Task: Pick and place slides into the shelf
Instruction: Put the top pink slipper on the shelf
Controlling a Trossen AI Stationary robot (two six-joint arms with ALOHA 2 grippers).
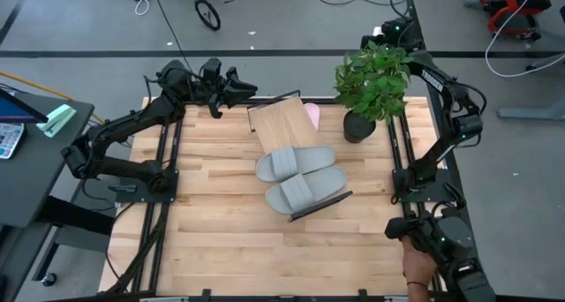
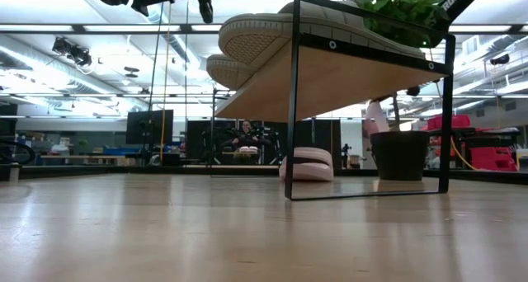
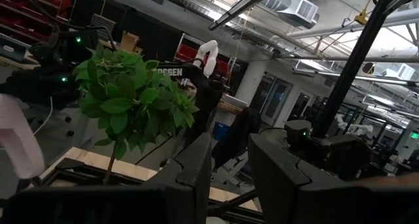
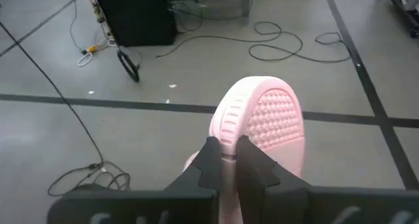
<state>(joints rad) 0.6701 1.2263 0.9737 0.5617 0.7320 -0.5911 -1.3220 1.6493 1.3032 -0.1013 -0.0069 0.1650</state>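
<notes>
The shelf (image 1: 281,125) (image 2: 330,80) stands mid-table on its black frame. Two grey slides (image 1: 296,163) (image 1: 305,193) (image 2: 272,30) lie side by side on its board, soles down. A pale pink slide (image 2: 307,164) lies on the tabletop beneath the shelf. My right gripper (image 4: 229,160) is shut on a second pink slide (image 4: 262,129) (image 1: 311,115) (image 2: 377,117) past the table's far edge, just beyond the plant's leaves. My left gripper (image 1: 231,88) (image 3: 229,162) hangs open and empty over the far edge, left of the shelf. My right gripper pinches the pink slide between its two fingers (image 4: 211,160); the fingers cover the part they are on. The ribbed underside of the sole (image 4: 275,119) faces the wrist camera, and the rounded end reaches out beyond the fingertips. The slide is lifted clear of the table.
A potted plant (image 1: 371,81) (image 2: 400,154) stands at the table's far right, close to the held slide. A person's hand (image 1: 417,265) shows at the near right corner by the right arm's base. Bare planks lie left of and in front of the shelf.
</notes>
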